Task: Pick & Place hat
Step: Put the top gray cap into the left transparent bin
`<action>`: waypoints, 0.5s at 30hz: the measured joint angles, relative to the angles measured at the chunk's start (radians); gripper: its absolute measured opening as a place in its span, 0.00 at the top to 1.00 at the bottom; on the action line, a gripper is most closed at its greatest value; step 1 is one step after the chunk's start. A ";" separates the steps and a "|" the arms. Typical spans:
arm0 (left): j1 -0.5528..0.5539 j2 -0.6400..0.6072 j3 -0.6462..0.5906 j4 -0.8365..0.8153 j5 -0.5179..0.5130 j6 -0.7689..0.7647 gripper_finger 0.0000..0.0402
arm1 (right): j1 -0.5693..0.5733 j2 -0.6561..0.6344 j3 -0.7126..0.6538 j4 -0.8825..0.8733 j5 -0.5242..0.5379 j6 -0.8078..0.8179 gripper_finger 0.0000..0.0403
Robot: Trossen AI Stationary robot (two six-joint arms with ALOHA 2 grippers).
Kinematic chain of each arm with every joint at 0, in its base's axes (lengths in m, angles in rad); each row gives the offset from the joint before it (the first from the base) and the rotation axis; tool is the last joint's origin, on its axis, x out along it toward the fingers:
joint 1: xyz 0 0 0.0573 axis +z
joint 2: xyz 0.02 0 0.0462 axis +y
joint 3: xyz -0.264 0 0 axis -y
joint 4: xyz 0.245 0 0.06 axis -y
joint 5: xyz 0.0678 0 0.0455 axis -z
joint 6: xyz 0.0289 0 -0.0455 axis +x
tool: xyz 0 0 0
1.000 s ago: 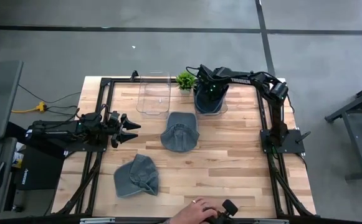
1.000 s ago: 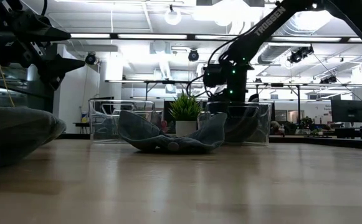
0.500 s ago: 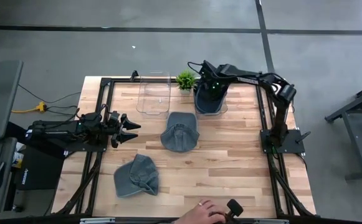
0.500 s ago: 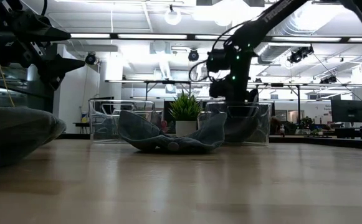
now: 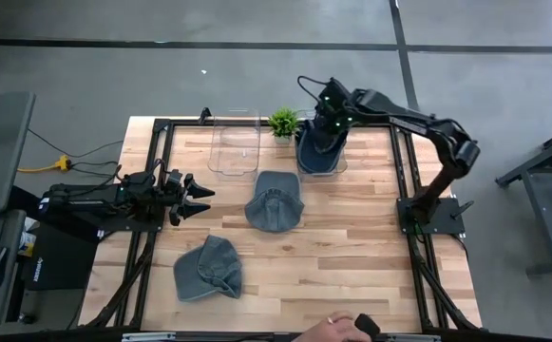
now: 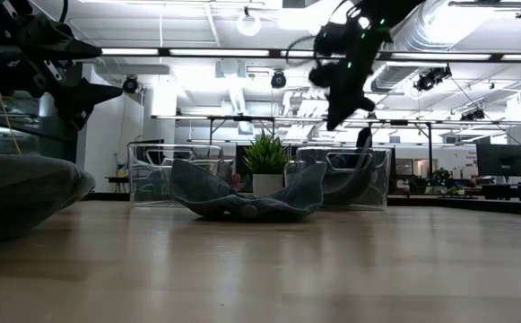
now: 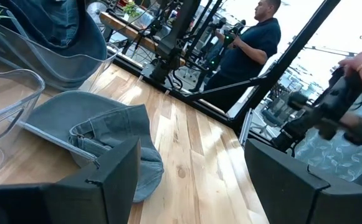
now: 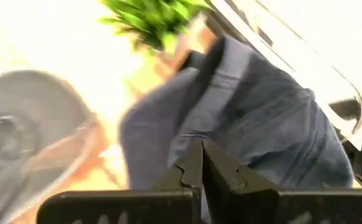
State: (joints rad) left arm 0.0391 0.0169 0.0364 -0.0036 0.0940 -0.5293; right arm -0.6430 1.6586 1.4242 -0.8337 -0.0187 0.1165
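Clear bin (empty), potted plant beside

My right gripper hangs at the far side of the table, directly above the bin that has a hat in it. Just to its left is the potted plant, and left of that an empty clear bin. Nearer than this gripper, mid-table, lies a second hat. My left gripper waits over the table's left edge, with that second hat to its right. A third hat lies nearer than the left gripper, toward the near edge. A person's hand sits at the near edge.
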 joint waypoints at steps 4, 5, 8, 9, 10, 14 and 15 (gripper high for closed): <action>0.000 0.000 0.000 0.000 0.000 0.000 0.34 | 0.012 -0.080 0.000 -0.012 -0.080 -0.033 1.00; 0.000 0.000 0.000 0.000 0.000 0.000 0.34 | 0.019 -0.099 0.001 -0.017 -0.097 -0.049 1.00; 0.000 0.000 0.000 0.000 0.000 0.000 0.34 | 0.052 -0.157 0.002 -0.046 -0.132 -0.134 1.00; 0.000 0.000 0.000 0.000 0.000 0.000 0.34 | 0.067 -0.176 0.002 -0.063 -0.144 -0.167 1.00; 0.000 0.000 0.000 0.000 0.000 0.000 0.34 | 0.081 -0.193 0.002 -0.082 -0.153 -0.197 1.00; 0.000 0.000 0.000 0.000 0.000 0.000 0.34 | 0.141 -0.266 0.002 -0.145 -0.152 -0.253 1.00; 0.000 0.000 0.000 0.000 0.000 0.000 0.34 | 0.155 -0.286 0.001 -0.162 -0.152 -0.262 1.00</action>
State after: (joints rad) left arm 0.0389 0.0168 0.0364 -0.0036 0.0940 -0.5289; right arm -0.4882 1.3726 1.4255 -0.9960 -0.1702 -0.1456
